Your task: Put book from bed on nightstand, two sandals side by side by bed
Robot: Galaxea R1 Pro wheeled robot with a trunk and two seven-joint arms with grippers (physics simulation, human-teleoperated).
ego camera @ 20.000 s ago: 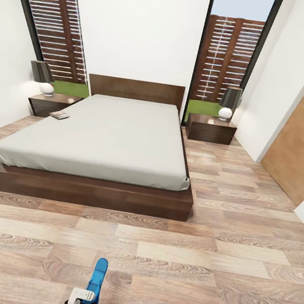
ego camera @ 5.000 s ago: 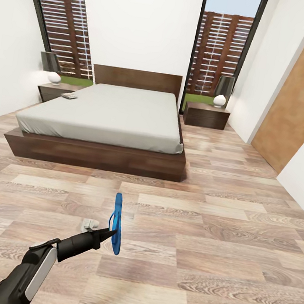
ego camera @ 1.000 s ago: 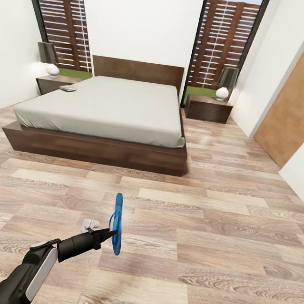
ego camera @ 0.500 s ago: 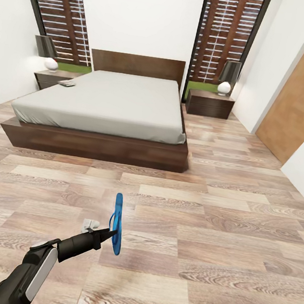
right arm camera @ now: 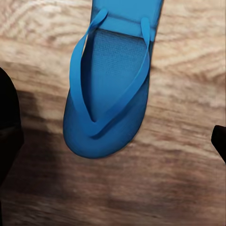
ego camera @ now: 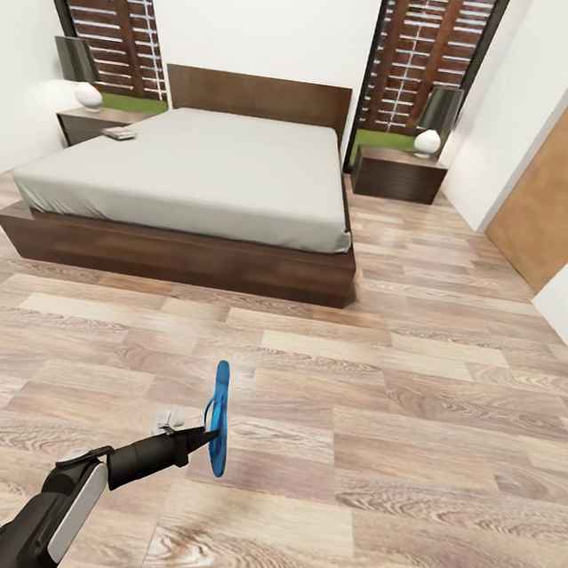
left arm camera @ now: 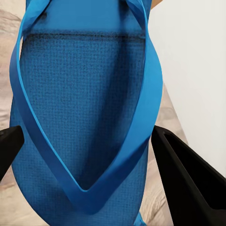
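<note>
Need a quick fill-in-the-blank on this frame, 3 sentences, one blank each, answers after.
1. The left gripper is shut on a blue ____.
2. The book lies on the ____, near the corner by the left-side nightstand.
3. In the right wrist view, the other sandal lies flat on the wood ____, strap side up.

Missing words: sandal; bed; floor

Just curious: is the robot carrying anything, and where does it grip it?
The left gripper holds a bright blue flip-flop on edge, gripped near mid-sole. The right gripper hangs over the second blue flip-flop, apparently ungripped.
</note>
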